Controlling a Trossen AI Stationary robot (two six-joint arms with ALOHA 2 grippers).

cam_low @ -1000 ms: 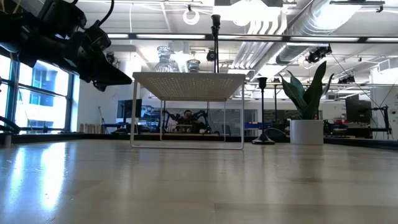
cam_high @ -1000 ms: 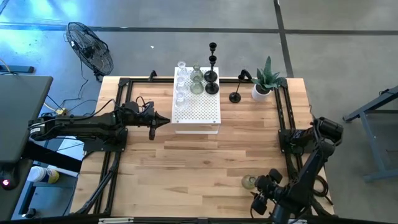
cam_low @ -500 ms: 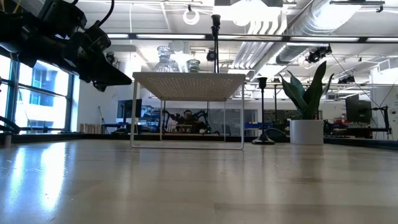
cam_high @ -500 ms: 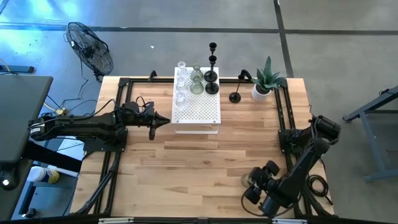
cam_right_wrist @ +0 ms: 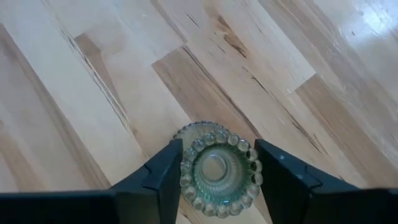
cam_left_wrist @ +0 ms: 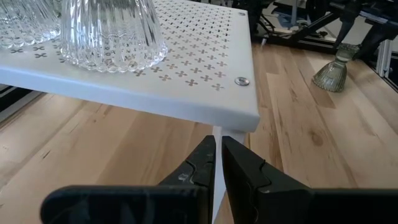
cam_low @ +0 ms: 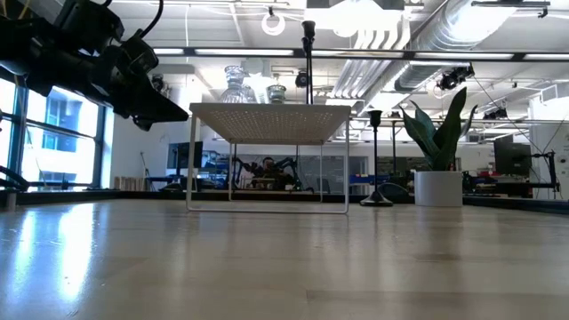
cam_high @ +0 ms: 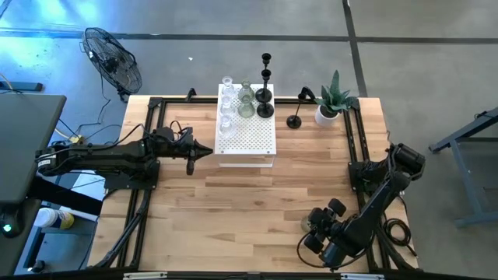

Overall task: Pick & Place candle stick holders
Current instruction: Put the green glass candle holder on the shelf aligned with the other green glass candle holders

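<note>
From above, you see the right gripper (cam_high: 313, 231) at the desk's near right corner, over the small greenish beaded glass candle holder (cam_high: 312, 226). That is a reach for a pick, judging by the pose. The other holders, clear glass (cam_high: 226, 105) and tall black thin-stemmed ones (cam_high: 265, 93), already stand upright in rows on the white perforated metal stand (cam_high: 247, 140). One more tall black holder (cam_high: 294, 120) sits on the desk beside the green spiky plant in a white pot (cam_high: 331, 105).

The low view shows the stand (cam_low: 269, 120) and the left arm beside it.

The left wrist view shows the left gripper (cam_left_wrist: 217, 163) closed on nothing, parked just off the stand's corner, waiting.

In the right wrist view, the greenish holder (cam_right_wrist: 216, 169) stands upright, its long axis vertical, mouth up toward the camera. The fingers (cam_right_wrist: 163, 171) are spread, straddling it; contact cannot be told.
</note>
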